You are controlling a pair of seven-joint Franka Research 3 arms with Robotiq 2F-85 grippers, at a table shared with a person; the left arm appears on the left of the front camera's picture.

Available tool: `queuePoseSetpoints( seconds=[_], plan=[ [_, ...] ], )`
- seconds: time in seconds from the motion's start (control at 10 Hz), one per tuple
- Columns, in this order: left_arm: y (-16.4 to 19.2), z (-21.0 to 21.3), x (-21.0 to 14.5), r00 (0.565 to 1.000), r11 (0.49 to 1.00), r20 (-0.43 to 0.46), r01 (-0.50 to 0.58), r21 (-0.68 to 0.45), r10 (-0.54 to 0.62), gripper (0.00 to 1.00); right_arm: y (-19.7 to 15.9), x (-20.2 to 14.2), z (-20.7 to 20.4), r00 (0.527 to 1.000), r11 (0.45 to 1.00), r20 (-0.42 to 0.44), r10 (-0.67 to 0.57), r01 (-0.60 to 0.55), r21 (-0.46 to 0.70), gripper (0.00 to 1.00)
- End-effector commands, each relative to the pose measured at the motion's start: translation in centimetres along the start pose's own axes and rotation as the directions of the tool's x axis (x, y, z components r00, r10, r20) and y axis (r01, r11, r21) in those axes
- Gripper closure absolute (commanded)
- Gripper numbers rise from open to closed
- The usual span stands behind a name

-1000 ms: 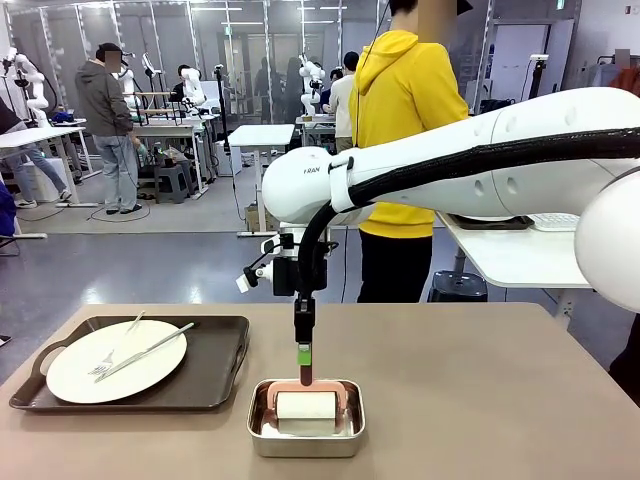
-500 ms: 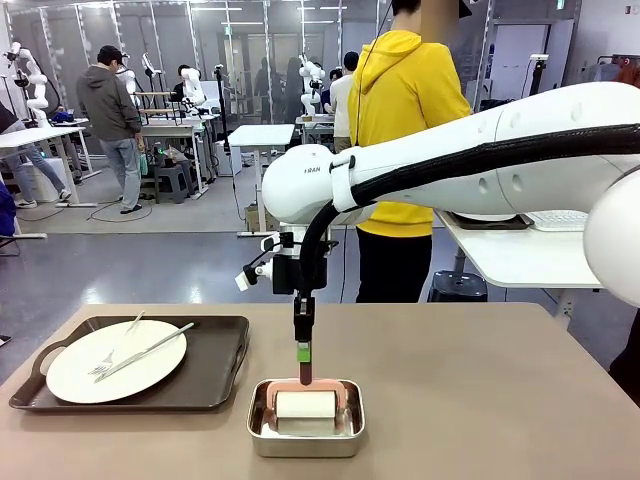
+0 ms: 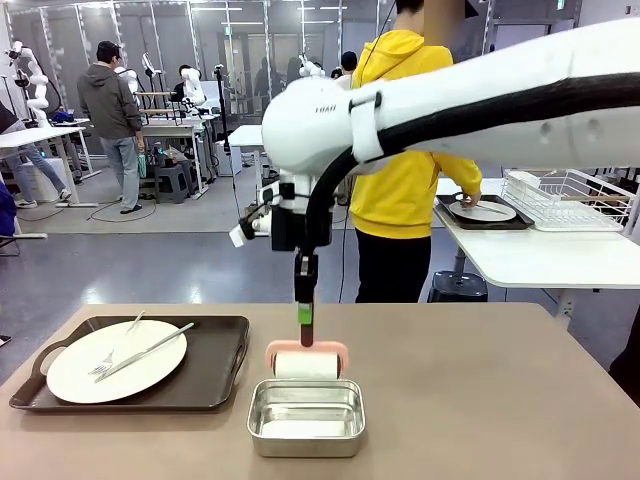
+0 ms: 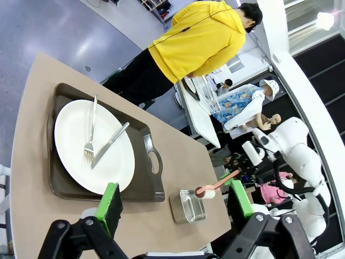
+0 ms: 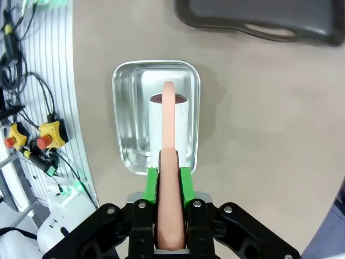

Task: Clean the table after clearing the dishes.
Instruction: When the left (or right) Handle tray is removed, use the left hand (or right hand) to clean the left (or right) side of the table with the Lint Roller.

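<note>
The right gripper (image 3: 305,318) has risen since the earlier frame, lifting the roller (image 3: 306,362) clear of the steel pan (image 3: 306,425). Its jaws are clenched on the pink handle, which hangs straight below them with the roll crosswise. The pan lies beneath; the left gripper (image 4: 175,200) stands released, farther off.

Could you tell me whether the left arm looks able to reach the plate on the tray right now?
Probably yes: the open left gripper looks down toward the plate, with nothing between them.

White rounded arm (image 3: 480,95), black ribbed cable (image 3: 328,195), black right hand (image 5: 167,174), green pads (image 5: 152,186)
</note>
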State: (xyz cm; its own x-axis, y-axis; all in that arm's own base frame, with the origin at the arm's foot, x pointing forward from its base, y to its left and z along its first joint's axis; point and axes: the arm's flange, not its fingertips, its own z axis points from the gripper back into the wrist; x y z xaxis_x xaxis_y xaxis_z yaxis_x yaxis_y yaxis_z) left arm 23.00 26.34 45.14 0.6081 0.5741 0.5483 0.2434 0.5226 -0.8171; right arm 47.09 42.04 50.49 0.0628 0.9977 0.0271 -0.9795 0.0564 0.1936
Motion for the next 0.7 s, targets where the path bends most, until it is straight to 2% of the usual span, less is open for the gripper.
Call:
queuePoseSetpoints(
  seconds=[0.0,0.1,0.2,0.4,0.6],
  plan=[
    [0.0,0.2,0.0,1.000,1.000,0.006,0.008,-0.004,-0.008,0.00,1.7,-2.6,0.9,0.982,0.981,0.015,-0.189,0.189,-0.039,1.00],
    [0.0,0.2,0.0,1.000,1.000,0.006,0.008,-0.004,-0.008,0.00,1.8,-4.8,1.9,0.949,0.954,0.112,-0.295,0.299,-0.016,1.00],
    [0.0,0.2,0.0,1.000,1.000,0.006,0.008,-0.004,-0.008,0.00,1.9,-7.4,2.1,0.892,0.913,0.199,-0.405,0.407,0.035,1.00],
    [0.0,0.2,0.0,1.000,1.000,0.006,0.008,-0.004,-0.008,0.00,2.3,-11.9,0.7,0.715,0.777,0.311,-0.626,0.608,0.166,1.00],
    [0.0,0.2,0.0,1.000,1.000,0.006,0.008,-0.004,-0.008,0.00,2.4,-16.5,-1.1,0.512,0.605,0.341,-0.788,0.748,0.274,1.00]
  ],
)
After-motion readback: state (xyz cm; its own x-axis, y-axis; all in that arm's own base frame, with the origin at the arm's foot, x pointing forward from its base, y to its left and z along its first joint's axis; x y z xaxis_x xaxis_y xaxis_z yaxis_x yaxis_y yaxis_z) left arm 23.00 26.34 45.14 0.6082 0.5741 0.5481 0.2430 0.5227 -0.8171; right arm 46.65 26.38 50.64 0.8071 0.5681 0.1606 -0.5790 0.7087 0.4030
